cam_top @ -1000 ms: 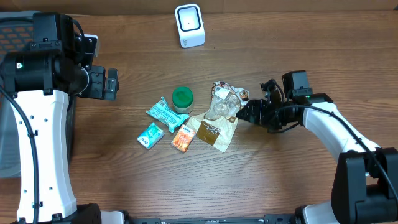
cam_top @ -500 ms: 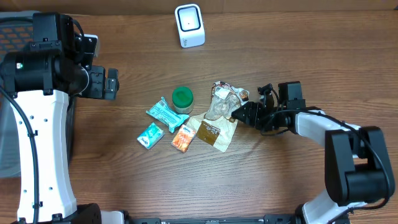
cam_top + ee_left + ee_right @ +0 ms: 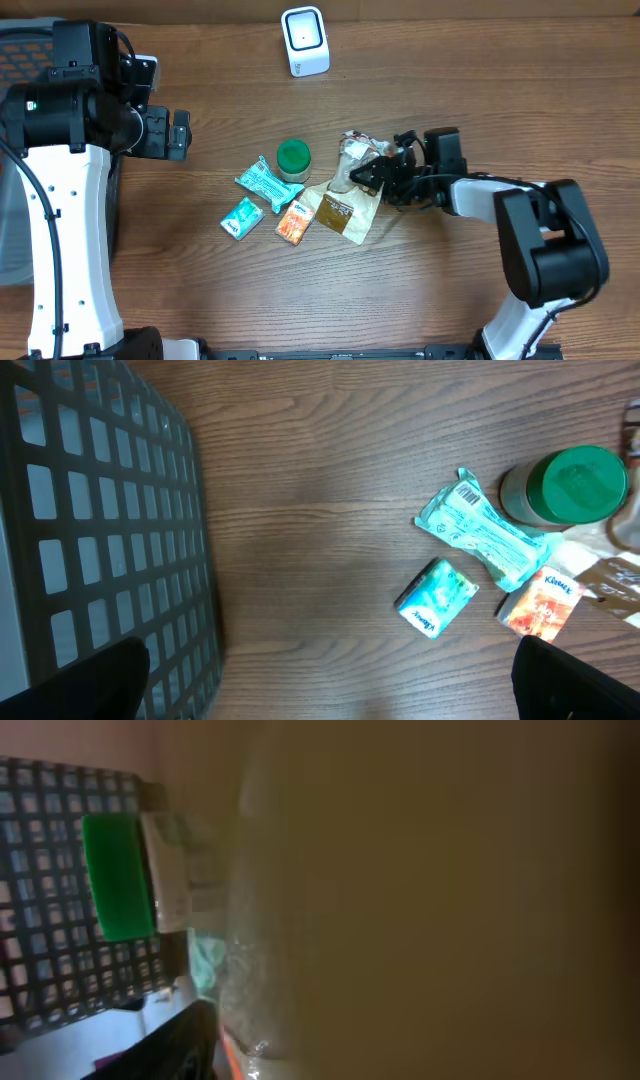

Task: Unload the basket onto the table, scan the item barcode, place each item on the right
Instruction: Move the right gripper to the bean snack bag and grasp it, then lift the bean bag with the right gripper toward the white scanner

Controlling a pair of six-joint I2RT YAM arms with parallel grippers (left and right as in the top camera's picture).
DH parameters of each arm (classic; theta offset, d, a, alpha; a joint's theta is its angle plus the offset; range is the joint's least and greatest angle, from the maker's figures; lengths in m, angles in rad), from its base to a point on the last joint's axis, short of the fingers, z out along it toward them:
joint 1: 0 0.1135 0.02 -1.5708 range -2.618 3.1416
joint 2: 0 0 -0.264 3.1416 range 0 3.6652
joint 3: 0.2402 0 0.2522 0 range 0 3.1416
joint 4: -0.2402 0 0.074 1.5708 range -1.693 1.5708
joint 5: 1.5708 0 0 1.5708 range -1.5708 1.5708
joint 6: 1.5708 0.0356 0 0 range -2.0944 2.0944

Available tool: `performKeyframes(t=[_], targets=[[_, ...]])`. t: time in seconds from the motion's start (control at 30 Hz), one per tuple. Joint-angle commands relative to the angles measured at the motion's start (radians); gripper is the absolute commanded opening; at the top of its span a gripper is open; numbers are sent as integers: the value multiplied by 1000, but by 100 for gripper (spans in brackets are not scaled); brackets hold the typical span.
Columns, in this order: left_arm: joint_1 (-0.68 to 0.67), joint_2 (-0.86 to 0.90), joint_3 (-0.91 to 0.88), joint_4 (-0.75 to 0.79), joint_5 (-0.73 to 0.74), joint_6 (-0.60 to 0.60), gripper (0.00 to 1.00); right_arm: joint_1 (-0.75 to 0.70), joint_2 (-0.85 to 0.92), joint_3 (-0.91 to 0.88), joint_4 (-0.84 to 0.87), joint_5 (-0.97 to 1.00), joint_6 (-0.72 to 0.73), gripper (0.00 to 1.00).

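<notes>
- The clear bag (image 3: 352,165) lies on the tabletop (image 3: 450,80) right at the tips of the right pincer (image 3: 374,172). Its long axis runs across the pincer's reach.
- Print on the bag is too small to read. Beyond the bag from that pincer, a tissue pack (image 3: 437,597) reads "Kleenex", and a teal pouch (image 3: 483,532) shows 1 barcode label.
- The right pincer touches the bag's near edge. I cannot tell whether it is clamped on it.
- The left pincer (image 3: 168,134) stands fully apart, holding nothing, well apart from the items.
</notes>
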Motion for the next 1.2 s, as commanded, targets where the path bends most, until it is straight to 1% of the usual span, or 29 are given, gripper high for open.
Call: performKeyframes(t=[0.0,0.03,0.1,0.13,0.23,0.3,0.47,0.5,0.67,0.73,0.8,0.97,1.07,1.17], targets=[[-1,5,8,1,-2,11,99,55,93,-24,6,140,139,61],[-1,5,8,1,-2,11,99,65,96,-24,6,160,153,60],[-1,5,8,1,-2,11,100,84,96,-24,8,205,169,50],[-1,5,8,1,-2,11,100,85,96,-24,13,204,169,41],[-1,5,8,1,-2,11,100,85,96,-24,13,192,169,21],[-1,5,8,1,-2,11,100,85,96,-24,13,187,169,15],[-1,5,8,1,-2,11,100,67,84,-23,16,117,156,7],[-1,5,8,1,-2,11,99,60,76,-23,15,94,136,5],[-1,5,8,1,-2,11,100,21,10,-23,10,-55,23,4],[-1,5,8,1,-2,11,100,0,-55,-23,-16,-143,-27,4],[-1,5,8,1,-2,11,100,-9,-104,-23,-38,-182,-47,4],[-1,5,8,1,-2,11,100,11,-146,-23,-74,-198,-77,4],[-1,5,8,1,-2,11,100,35,-146,-22,-113,-198,-130,4],[-1,5,8,1,-2,11,99,48,-146,0,-203,-199,-208,4]])
